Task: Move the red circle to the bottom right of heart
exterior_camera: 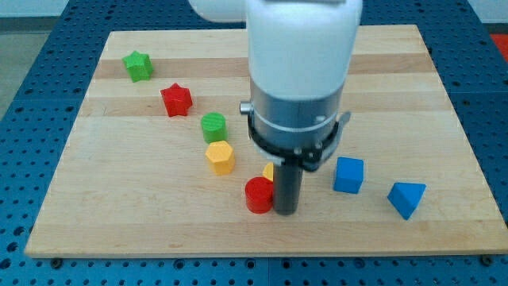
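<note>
The red circle (258, 195) is a short red cylinder near the board's bottom middle. My tip (286, 213) stands right against its right side. A small yellow piece (268, 171) shows just above the red circle, mostly hidden behind the rod; its shape cannot be made out, so I cannot tell whether it is the heart. The arm's white and grey body (298, 79) covers the board's upper middle.
A green star (138, 66) lies at the top left, a red star (176, 99) below it. A green cylinder (213, 126) and yellow hexagon (220, 156) sit left of the rod. A blue cube (348, 175) and blue triangle (406, 198) lie to the right.
</note>
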